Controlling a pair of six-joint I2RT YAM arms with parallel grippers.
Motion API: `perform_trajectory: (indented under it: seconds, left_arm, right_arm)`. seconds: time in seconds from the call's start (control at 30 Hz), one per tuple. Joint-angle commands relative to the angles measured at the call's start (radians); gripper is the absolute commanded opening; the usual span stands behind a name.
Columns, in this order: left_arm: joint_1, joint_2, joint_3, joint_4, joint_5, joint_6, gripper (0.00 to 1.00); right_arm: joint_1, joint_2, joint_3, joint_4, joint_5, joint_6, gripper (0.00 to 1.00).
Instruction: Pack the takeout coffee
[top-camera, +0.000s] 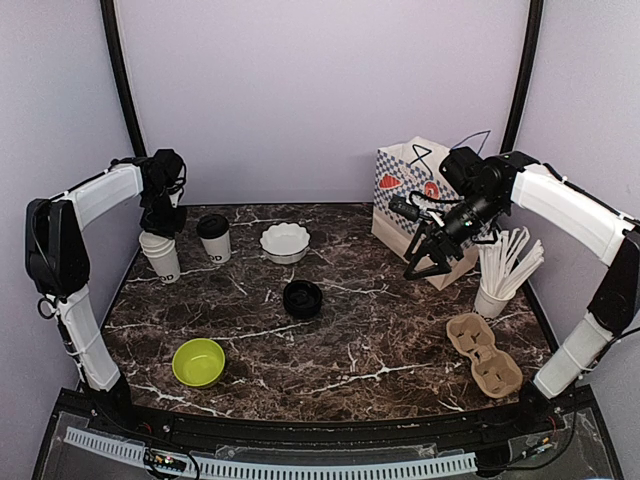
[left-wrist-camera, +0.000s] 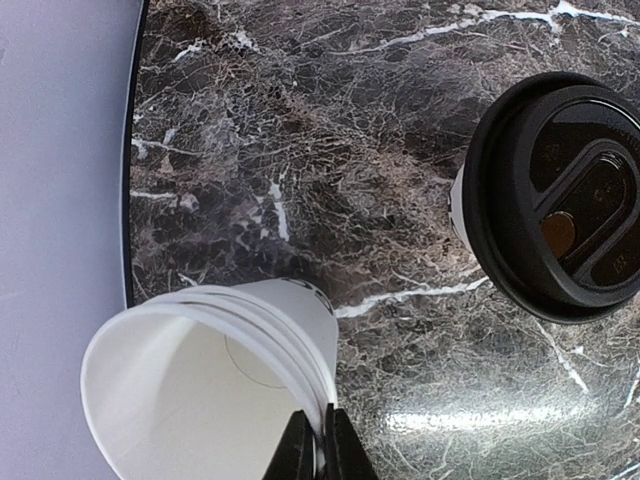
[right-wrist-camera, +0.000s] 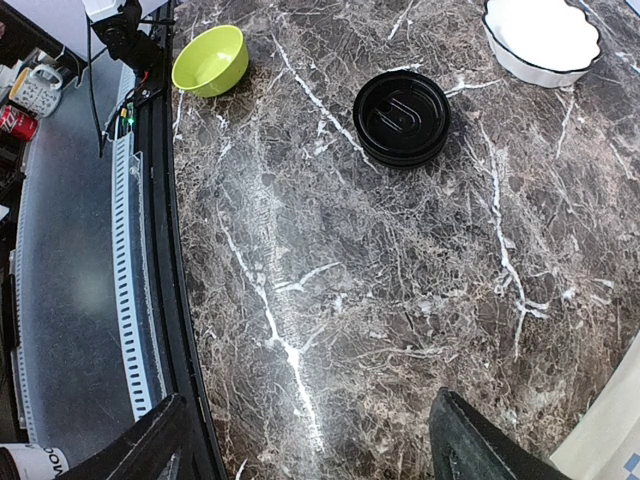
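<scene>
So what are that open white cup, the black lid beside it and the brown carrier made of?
Open white cup: apparently paper, matte, thin rolled rim. Black lid: looks like moulded plastic, semi-glossy, catching light on its raised ridges. Brown carrier: probably pressed paper pulp, dull and rough-looking.

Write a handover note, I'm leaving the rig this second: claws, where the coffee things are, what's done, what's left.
Left claw: shut on the rim of the open cup, at the table's far-left corner.
Right claw: open, empty, hovering over the table in front of the bag.
The lidded cup stands beside the open cup. The spare lids sit mid-table. The carrier is near right, wells empty.
Done: one cup lidded; nothing visibly packed.
Left: probably lid the open cup, then load both cups into the carrier or bag.
</scene>
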Motion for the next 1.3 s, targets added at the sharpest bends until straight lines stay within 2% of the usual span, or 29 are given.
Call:
perform_trajectory:
  seconds: [0.0,0.23,0.33,0.4,0.43,0.47,0.5,0.53,0.57,0.6,0.63,0.67,0.7,0.73,0.77,0.8,0.83,0.87,0.93,0.97,1.0,1.07,1.1,1.17,1.2,1.23,1.27]
  left_arm:
    - [0.009,-0.007,0.003,-0.033,-0.005,0.006,0.03]
    - [0.009,-0.045,0.022,-0.062,-0.021,0.011,0.00]
    - [0.012,-0.084,0.013,-0.034,0.051,0.018,0.00]
    - [-0.029,-0.083,0.013,-0.068,-0.099,0.034,0.00]
    - [-0.048,-0.054,0.034,-0.094,-0.303,0.053,0.00]
    - [-0.051,-0.049,0.047,-0.126,-0.304,0.049,0.00]
    - [-0.034,-0.077,0.062,-0.113,-0.062,0.023,0.00]
    - [-0.007,-0.105,0.015,-0.033,0.045,0.010,0.00]
    - [-0.023,-0.130,0.014,-0.018,-0.015,0.000,0.00]
    - [-0.090,-0.112,0.072,-0.081,-0.183,-0.003,0.00]
    - [-0.102,-0.056,0.123,-0.137,-0.145,-0.015,0.00]
    - [-0.089,-0.041,0.160,-0.175,0.064,-0.040,0.00]
    - [-0.112,-0.042,0.146,-0.148,0.114,-0.048,0.00]
    - [-0.147,-0.019,0.145,-0.132,-0.018,-0.039,0.00]
    - [-0.186,0.008,0.163,-0.201,-0.114,-0.050,0.00]
    - [-0.173,0.059,0.217,-0.235,-0.075,-0.070,0.00]
    - [-0.116,0.062,0.223,-0.219,0.054,-0.074,0.00]
    - [-0.107,0.036,0.178,-0.185,0.122,-0.091,0.00]
    - [-0.166,0.058,0.220,-0.228,-0.157,-0.093,0.00]
    - [-0.139,0.069,0.250,-0.271,-0.111,-0.093,0.00]
    - [-0.121,0.070,0.262,-0.266,-0.002,-0.104,0.00]
    - [-0.144,0.070,0.269,-0.261,-0.059,-0.090,0.00]
    - [-0.133,0.065,0.259,-0.247,0.016,-0.091,0.00]
    - [-0.145,0.069,0.268,-0.264,-0.039,-0.097,0.00]
    - [-0.141,0.074,0.266,-0.266,0.010,-0.090,0.00]
    - [-0.109,0.066,0.227,-0.227,0.145,-0.090,0.00]
    - [-0.109,0.049,0.214,-0.213,0.092,-0.100,0.00]
  right_arm:
    - [-0.005,-0.009,-0.010,0.014,0.000,0.006,0.82]
    - [-0.005,-0.002,-0.006,0.013,-0.009,0.005,0.82]
    - [-0.005,0.007,0.006,0.006,-0.026,0.002,0.81]
    - [-0.003,0.012,0.011,0.005,-0.027,0.002,0.81]
    - [-0.003,0.015,0.013,0.004,-0.027,0.002,0.81]
    - [-0.003,0.015,0.016,0.002,-0.030,0.000,0.81]
    - [-0.003,0.017,0.017,0.001,-0.033,-0.001,0.81]
    - [-0.003,0.017,0.019,0.000,-0.036,-0.001,0.81]
    - [-0.002,0.018,0.020,0.001,-0.036,-0.001,0.81]
    - [-0.002,0.021,0.021,-0.001,-0.036,-0.001,0.81]
    - [-0.002,0.021,0.022,-0.001,-0.038,-0.001,0.81]
    - [-0.002,0.023,0.022,-0.003,-0.041,-0.003,0.81]
    - [-0.001,0.025,0.022,-0.001,-0.046,-0.004,0.81]
    - [0.000,0.028,0.024,-0.001,-0.046,-0.005,0.81]
    - [0.001,0.032,0.028,-0.002,-0.046,-0.007,0.81]
    - [0.003,0.035,0.032,-0.006,-0.047,-0.009,0.81]
    - [0.003,0.037,0.034,-0.008,-0.048,-0.009,0.80]
    - [0.004,0.036,0.036,-0.009,-0.049,-0.010,0.80]
    - [0.005,0.029,0.033,-0.010,-0.045,-0.010,0.80]
    - [0.004,0.023,0.027,-0.006,-0.043,-0.009,0.80]
    - [0.005,0.017,0.019,-0.002,-0.041,-0.009,0.80]
    - [0.005,0.009,0.005,0.006,-0.041,-0.009,0.80]
    - [0.005,0.012,0.003,0.006,-0.041,-0.009,0.80]
    - [0.005,0.016,0.007,0.003,-0.042,-0.011,0.80]
    - [0.005,0.018,0.012,0.001,-0.045,-0.011,0.80]
    - [0.005,0.019,0.015,0.000,-0.046,-0.011,0.80]
    - [0.005,0.020,0.018,-0.001,-0.048,-0.012,0.80]
